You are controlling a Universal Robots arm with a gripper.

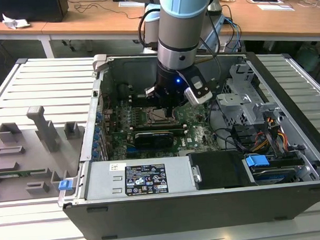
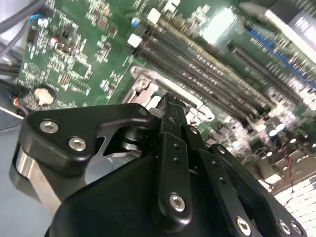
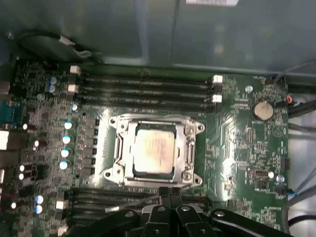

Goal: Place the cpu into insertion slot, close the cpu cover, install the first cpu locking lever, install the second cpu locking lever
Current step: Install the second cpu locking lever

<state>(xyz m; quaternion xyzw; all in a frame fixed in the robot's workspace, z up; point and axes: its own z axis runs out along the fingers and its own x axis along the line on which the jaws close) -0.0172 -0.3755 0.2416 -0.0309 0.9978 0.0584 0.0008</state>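
The cpu (image 3: pixel 154 150) lies flat in the insertion slot (image 3: pixel 114 170), silvery top up, in the middle of the green motherboard. The silver cpu cover (image 3: pixel 191 148) is down around the chip, framing it. My gripper (image 3: pixel 169 191) hovers by the socket's edge, its two black fingers pressed together, shut, with nothing seen between them. In the second wrist view the gripper (image 2: pixel 168 101) points at the socket's metal rim (image 2: pixel 143 84). In the exterior view the gripper (image 1: pixel 164 106) is low inside the open computer case, just over the socket (image 1: pixel 159 116). I cannot make out how the locking levers stand.
Long black memory slots (image 3: pixel 143 89) run on both sides of the socket. A black card with a heatsink (image 1: pixel 153 137) stands in front, then the power supply (image 1: pixel 144 179). A drive cage (image 1: pixel 244 100) and cables (image 1: pixel 267 131) lie at the exterior view's right. A grey fixture plate (image 1: pixel 28 152) lies outside the case.
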